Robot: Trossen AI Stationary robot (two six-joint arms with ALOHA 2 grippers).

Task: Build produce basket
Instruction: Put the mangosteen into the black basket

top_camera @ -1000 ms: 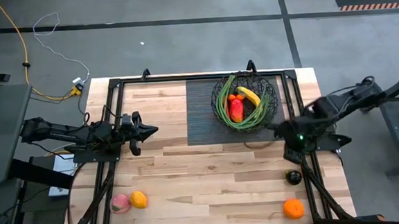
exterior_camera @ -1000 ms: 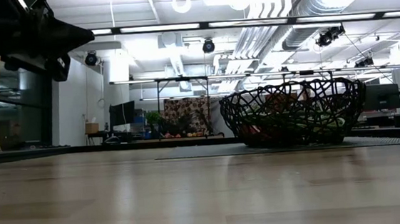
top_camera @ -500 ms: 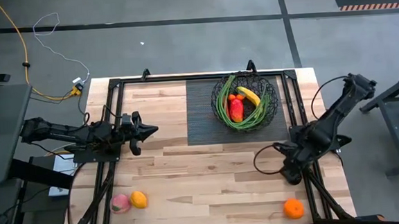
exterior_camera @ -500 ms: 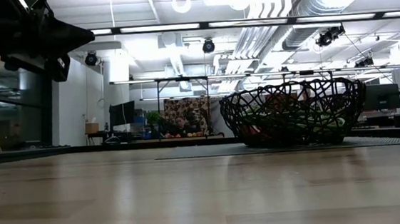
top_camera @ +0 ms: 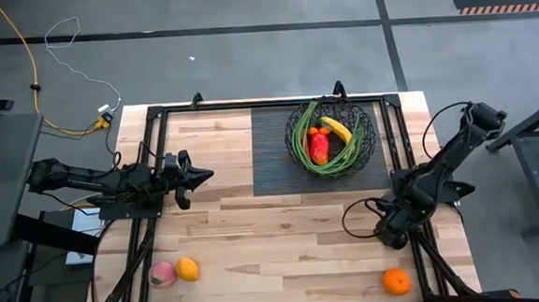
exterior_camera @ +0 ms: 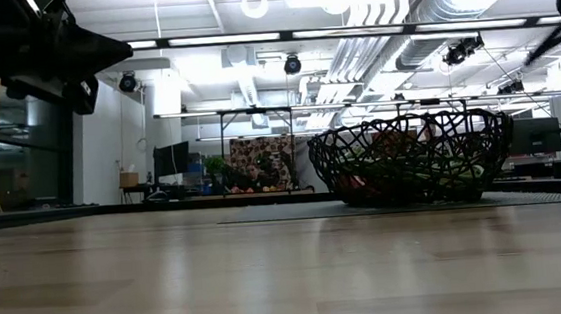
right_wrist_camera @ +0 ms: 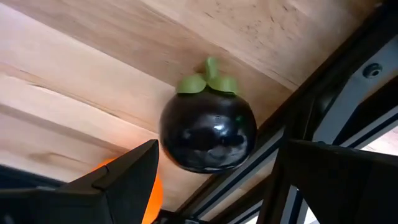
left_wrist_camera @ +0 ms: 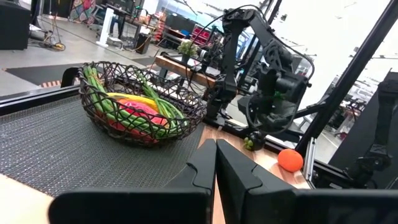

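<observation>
The black wire basket (top_camera: 332, 136) stands on a dark ribbed mat and holds a banana, a mango, a chili and green stalks; it also shows in the low view (exterior_camera: 411, 159). A dark plum (right_wrist_camera: 208, 132) with green leaves rests on the table near the right edge. My right gripper (right_wrist_camera: 219, 149) is open just above it, one finger on either side, touching nothing. In the high view my right gripper (top_camera: 387, 236) hides the plum. My left gripper (top_camera: 196, 177) is shut and empty, above the table's left part. An orange (top_camera: 397, 281) lies near the front right corner.
A pink peach (top_camera: 162, 274) and an orange fruit (top_camera: 188, 268) lie together near the front left corner. A black frame rail (right_wrist_camera: 298, 118) runs along the table's right edge, right beside the plum. Bare wood lies between the mat and the near edge.
My right gripper has gone from beside the basket toward the table's near edge and down over the plum, which it now covers in the high view. The plum has stayed where it was.
</observation>
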